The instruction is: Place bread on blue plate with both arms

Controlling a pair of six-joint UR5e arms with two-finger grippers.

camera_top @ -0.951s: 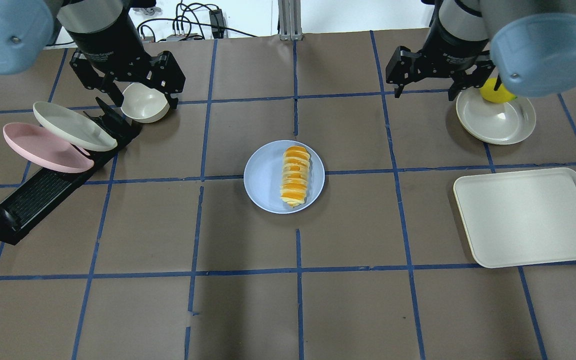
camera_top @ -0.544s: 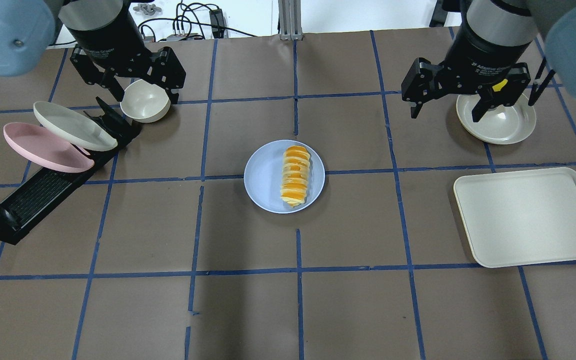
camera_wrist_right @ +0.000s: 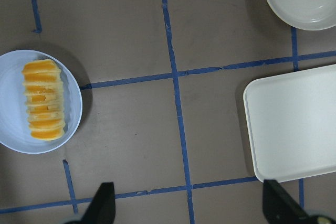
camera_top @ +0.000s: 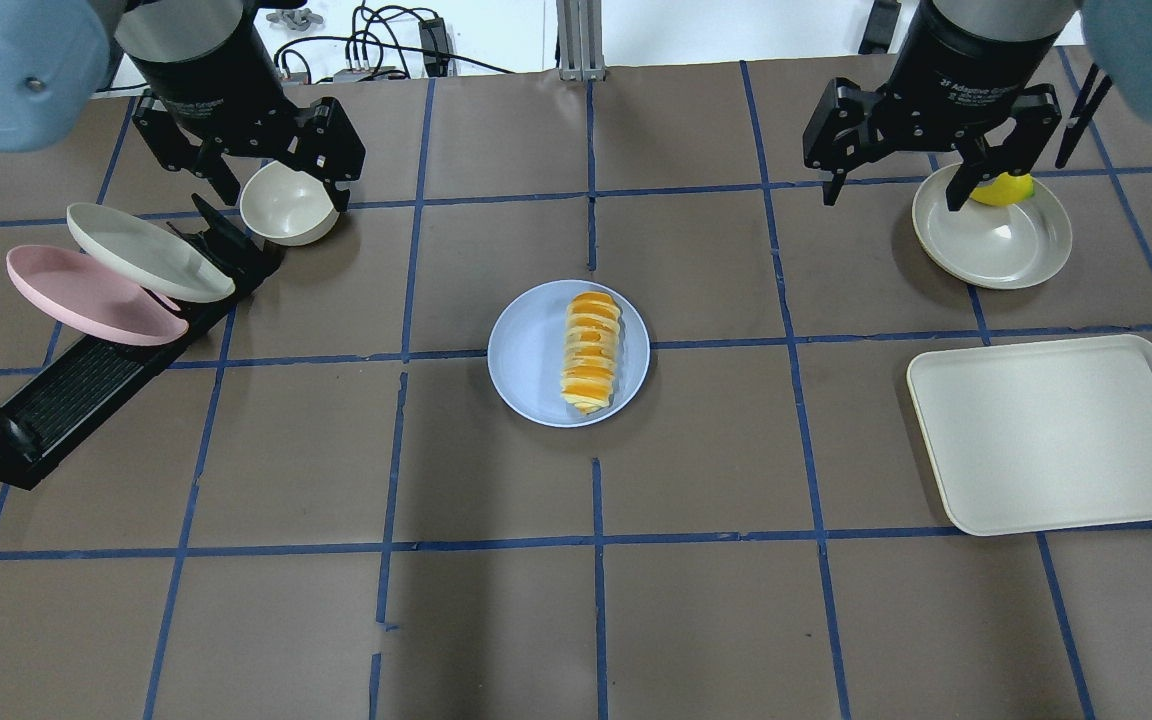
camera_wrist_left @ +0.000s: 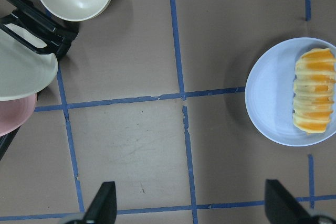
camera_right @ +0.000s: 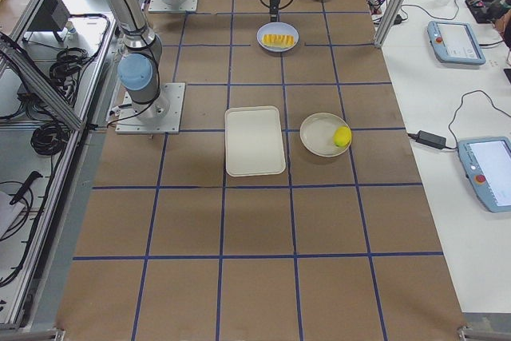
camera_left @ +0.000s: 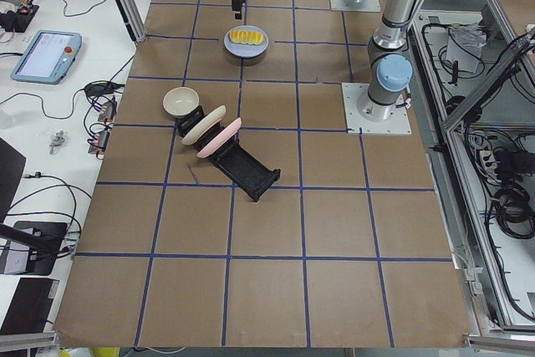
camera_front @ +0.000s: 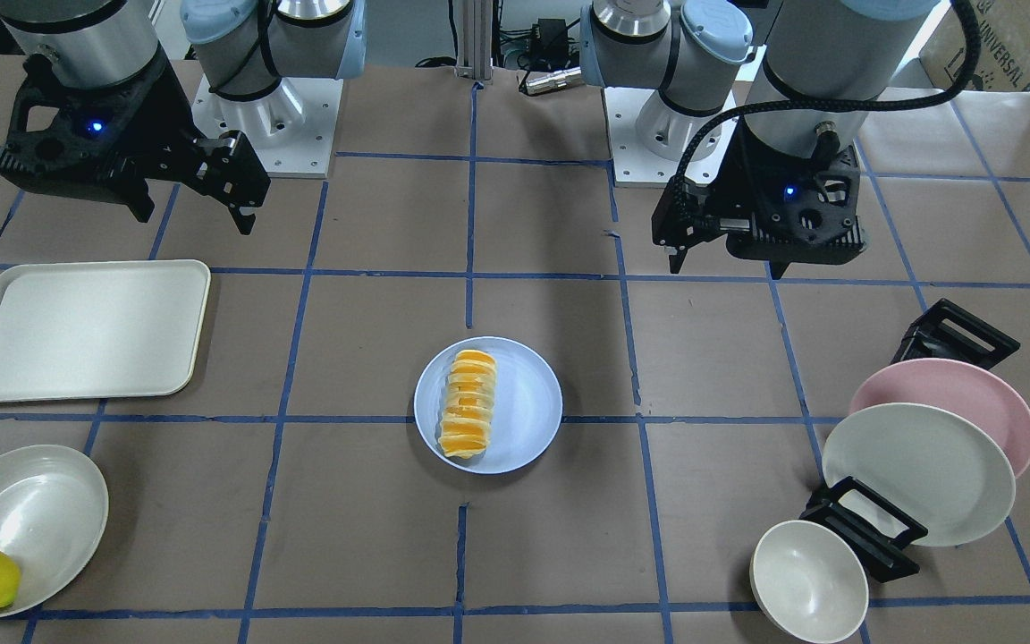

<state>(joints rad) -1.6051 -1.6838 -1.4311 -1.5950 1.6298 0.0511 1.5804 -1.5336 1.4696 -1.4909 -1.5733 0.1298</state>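
The bread [camera_top: 591, 350], a ridged orange and cream loaf, lies on the blue plate [camera_top: 526, 355] at the table's middle, on the plate's right half. It also shows in the front view [camera_front: 468, 404] and in both wrist views [camera_wrist_left: 315, 90] [camera_wrist_right: 43, 99]. My left gripper [camera_top: 286, 195] hovers open and empty at the far left, high over bare table. My right gripper [camera_top: 891, 198] hovers open and empty at the far right, high over bare table. Both are well away from the bread.
A cream bowl [camera_top: 286, 210] sits by a black dish rack [camera_top: 86, 380] that holds a pink plate [camera_top: 86, 295] and a cream plate [camera_top: 146, 250]. A cream-white plate [camera_top: 996, 240] with a yellow lemon [camera_top: 1004, 188] is at far right. A white tray [camera_top: 1061, 435] lies nearer.
My right gripper has shifted right and toward the table's far edge, and its blue elbow cap has swung partly out of view. My left gripper has hardly moved. Bread and plate have not moved.
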